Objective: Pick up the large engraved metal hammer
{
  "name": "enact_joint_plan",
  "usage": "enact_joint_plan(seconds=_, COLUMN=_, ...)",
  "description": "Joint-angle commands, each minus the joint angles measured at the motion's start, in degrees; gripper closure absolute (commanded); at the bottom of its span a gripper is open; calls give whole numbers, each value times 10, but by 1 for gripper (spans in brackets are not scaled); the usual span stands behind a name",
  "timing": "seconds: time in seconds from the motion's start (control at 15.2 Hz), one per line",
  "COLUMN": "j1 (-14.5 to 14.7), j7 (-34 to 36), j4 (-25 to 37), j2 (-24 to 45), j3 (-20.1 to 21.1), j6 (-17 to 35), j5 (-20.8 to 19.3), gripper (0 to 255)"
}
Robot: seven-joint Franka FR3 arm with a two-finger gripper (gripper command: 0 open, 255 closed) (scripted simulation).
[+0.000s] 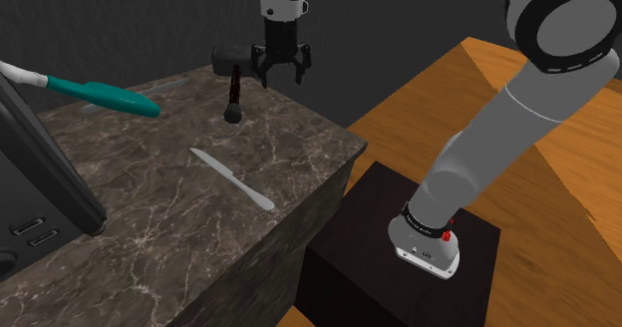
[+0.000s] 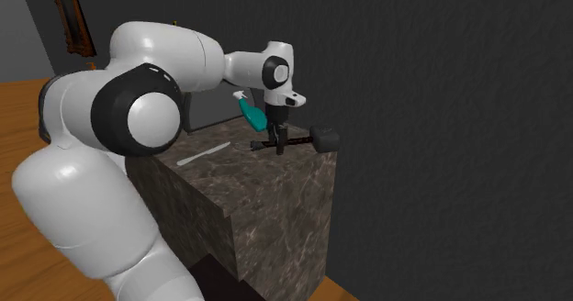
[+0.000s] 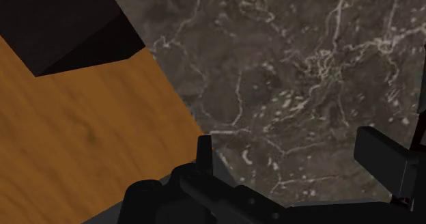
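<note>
1. Over on the shoulder view's left, a black slanted panel [image 1: 45, 165] is propped on the marble bench [image 1: 150, 235]. It's not part of the job.
2. Next along, a teal tool [image 1: 112, 97] with a white end is seen toward the far left. A grey knife [image 1: 231, 178] is laid flat nearer the middle. Both are well apart from the action.
3. The hammer [image 1: 235, 76], with its dark head and reddish-dark handle, is found by the bench's far right corner, just left of the gripper [image 1: 283, 76]. The head is at the far end and the knobbed handle end is pointed toward the near side. In the second exterior view the hammer [image 2: 303, 141] is seen lying level, head out by the bench corner at that view's right. The gripper [image 2: 276, 146] is down at handle height in front of it.
4. The jaws are open. In the wrist view the black fingers are set wide apart with bare marble between them, and no clear clamp on the handle is shown anywhere. The hammer is resting on the marble.
5. The step in hand is judged to be the approach, with the open gripper still beside the hammer.
6. For the next move, a shift over to the handle is called for, then a firm clamp across it, then a straight rise. A heavy head is likely, so tipping toward the far end should be expected.
7. Off to the right, the dark stand [image 1: 344, 265] and the wooden floor [image 1: 449, 96] are left out of it.
</note>
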Motion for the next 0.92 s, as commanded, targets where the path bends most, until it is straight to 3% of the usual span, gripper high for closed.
enact_joint_plan(seconds=0.0, j1=1, j7=38, j4=45, j2=42, j3=10, j6=1, j5=-9, gripper=0)
enact_joint_plan(seconds=0.59, j1=32, j7=183, j4=315, j2=263, j3=23, j6=-39, j5=-76, gripper=0)
enact_joint_plan(seconds=0.86, j1=32, j7=184, j4=291, j2=263, j3=21, j6=-16, j5=-76, gripper=0)
